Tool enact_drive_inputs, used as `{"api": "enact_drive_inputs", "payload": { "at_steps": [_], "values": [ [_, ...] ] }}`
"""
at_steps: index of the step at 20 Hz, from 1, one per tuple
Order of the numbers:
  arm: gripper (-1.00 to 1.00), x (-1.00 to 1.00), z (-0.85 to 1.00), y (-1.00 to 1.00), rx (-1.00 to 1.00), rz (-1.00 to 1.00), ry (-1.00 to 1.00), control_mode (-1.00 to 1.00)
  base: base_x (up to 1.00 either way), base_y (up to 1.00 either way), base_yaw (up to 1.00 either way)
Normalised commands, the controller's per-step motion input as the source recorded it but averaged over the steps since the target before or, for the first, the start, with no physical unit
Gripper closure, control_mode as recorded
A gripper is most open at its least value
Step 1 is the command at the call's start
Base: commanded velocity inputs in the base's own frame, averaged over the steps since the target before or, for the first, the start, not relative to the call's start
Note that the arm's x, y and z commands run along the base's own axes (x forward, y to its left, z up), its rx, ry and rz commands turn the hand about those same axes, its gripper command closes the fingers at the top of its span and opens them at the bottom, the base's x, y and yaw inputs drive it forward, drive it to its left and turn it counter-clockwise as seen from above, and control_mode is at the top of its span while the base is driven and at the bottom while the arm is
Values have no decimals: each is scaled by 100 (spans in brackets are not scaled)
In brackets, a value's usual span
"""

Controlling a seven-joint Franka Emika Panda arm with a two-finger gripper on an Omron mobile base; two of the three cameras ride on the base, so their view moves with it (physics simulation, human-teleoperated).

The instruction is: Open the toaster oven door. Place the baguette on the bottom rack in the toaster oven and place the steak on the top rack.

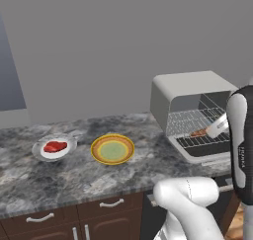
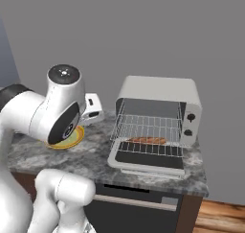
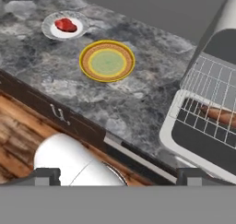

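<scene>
The toaster oven [image 2: 160, 90] stands at the right of the counter with its door [image 2: 146, 164] folded down flat. A golden-brown baguette [image 2: 147, 140] lies on the bottom rack [image 2: 153, 149], under the bare top rack [image 2: 148, 123]. It also shows as the baguette [image 1: 199, 133] and the baguette [image 3: 220, 115]. The red steak [image 1: 55, 146] lies on a white plate [image 1: 42, 154] far to the left, seen from the hand as the steak [image 3: 65, 24]. My gripper [image 3: 120, 176] hangs open and holds nothing, above the counter's front edge, left of the oven.
A yellow-rimmed green plate [image 1: 112, 149] sits between the white plate and the oven, the green plate [image 3: 107, 60] in the hand view. Dark wood drawers [image 1: 74, 214] run under the marble counter [image 1: 29, 177]. A grey wall stands behind.
</scene>
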Motion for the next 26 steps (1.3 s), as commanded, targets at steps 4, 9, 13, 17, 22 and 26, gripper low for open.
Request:
{"api": "enact_drive_inputs", "payload": {
  "at_steps": [4, 9, 13, 17, 22, 26],
  "values": [
    [-100, -9, 32, 59, 0, -2, 0, -100, 0, 0, 0],
    [-100, 0, 6, 42, 0, -3, 0, -100, 0, 0, 0],
    [-100, 0, 0, 51, 0, -1, 0, -100, 0, 0, 0],
    [-100, 6, -7, 73, -9, 16, 2, -100, 0, 0, 0],
    [-100, 12, -16, 55, -9, 28, 0, -100, 0, 0, 0],
    [-100, 37, -30, 34, -4, 40, 6, -100, 0, 0, 0]
  ]
}}
